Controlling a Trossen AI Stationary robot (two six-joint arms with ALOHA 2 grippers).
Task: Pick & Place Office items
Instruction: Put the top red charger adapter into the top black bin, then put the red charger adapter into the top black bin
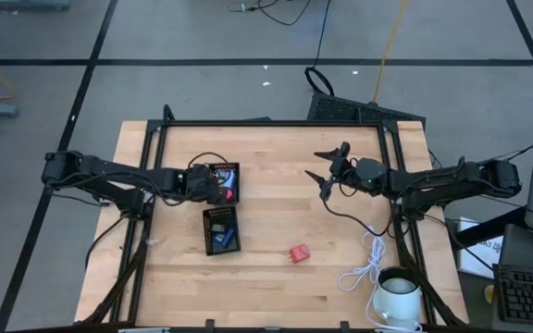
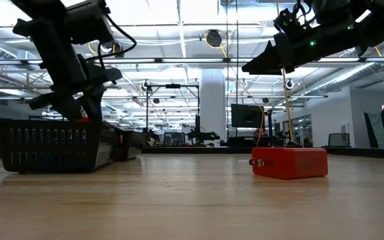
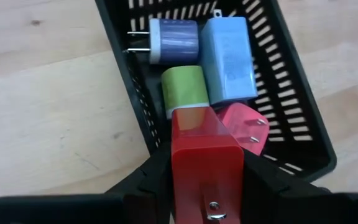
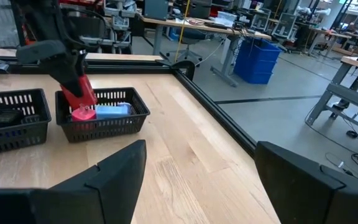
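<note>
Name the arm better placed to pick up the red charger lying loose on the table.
Right, probably. The right gripper hangs open and empty above the table, apart from the red charger. The left gripper is shut on another red block over the black basket.

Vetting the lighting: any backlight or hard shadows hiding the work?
Low view: ceiling lights backlight both arms into silhouettes; the loose red block stays readable. Left wrist view: even light on the left gripper, its held block and the basket. High view: soft shadows only.
</note>
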